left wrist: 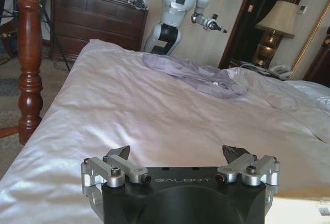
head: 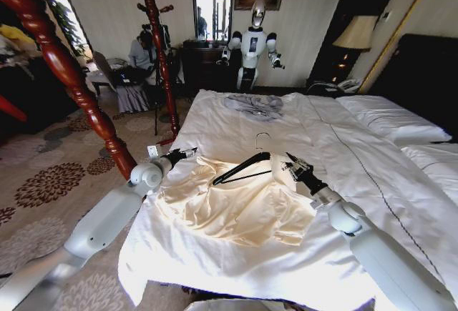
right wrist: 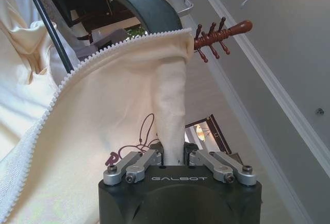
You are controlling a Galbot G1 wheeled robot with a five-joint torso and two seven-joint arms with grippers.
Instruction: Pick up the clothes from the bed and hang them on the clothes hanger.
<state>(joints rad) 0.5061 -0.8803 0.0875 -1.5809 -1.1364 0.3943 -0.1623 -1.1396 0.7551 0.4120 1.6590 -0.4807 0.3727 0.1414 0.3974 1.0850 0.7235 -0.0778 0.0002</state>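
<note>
Right tool [right wrist: 174,158] pinches clothes [head: 236,207], seemingly draped over hanger [head: 243,168].

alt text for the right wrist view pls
The right gripper is shut on a fold of the cream clothes, zipper edge draped over the black clothes hanger. Its silver hook points toward the ceiling.

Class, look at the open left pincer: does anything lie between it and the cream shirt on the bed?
Nothing visible does. The left pincer hangs open beside the shirt at its far left corner, with bare bed sheet around it. The right pincer is shut on the shirt's fabric by the hanger.
</note>
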